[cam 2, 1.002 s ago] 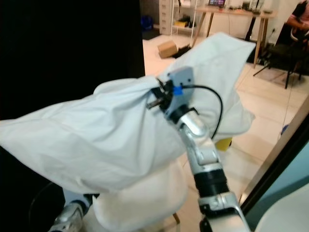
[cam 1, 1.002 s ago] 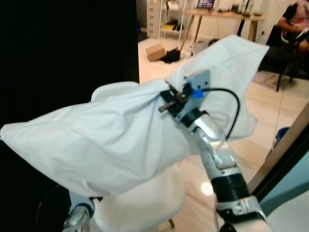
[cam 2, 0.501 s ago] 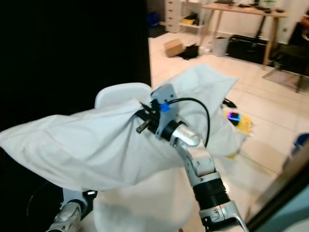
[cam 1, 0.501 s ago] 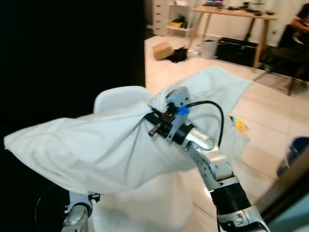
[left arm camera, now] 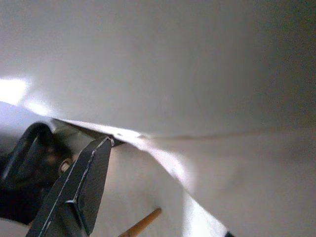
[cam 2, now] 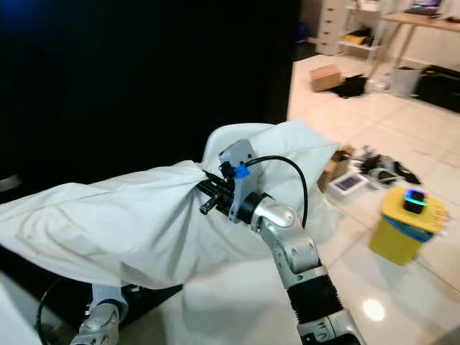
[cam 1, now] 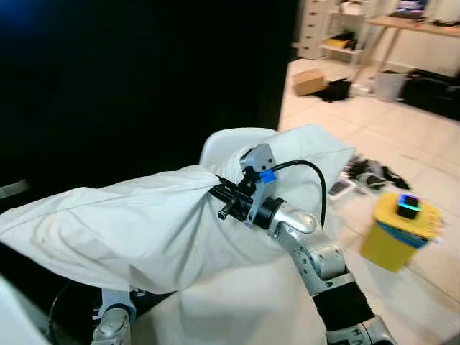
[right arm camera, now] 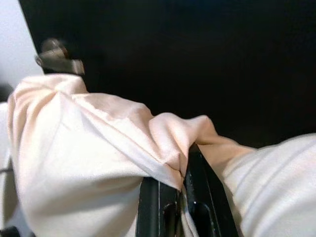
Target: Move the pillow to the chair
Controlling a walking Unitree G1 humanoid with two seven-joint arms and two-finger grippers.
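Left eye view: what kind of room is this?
Probably a lived-in home or home office: pale tiled floor, a wooden desk with shelves beside it at the back, and a cardboard box and clutter lying on the tiles.

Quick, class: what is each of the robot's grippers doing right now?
Right gripper: shut on a fold of the white pillow.
Left gripper: under the pillow; open or shut cannot be told.

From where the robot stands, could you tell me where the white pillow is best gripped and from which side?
Grip the bunched fold along the pillow's upper edge, coming in from the robot's right, as the right gripper does now. The cover gathers into a ridge there, thin enough to pinch, while the rest is broad and slack.
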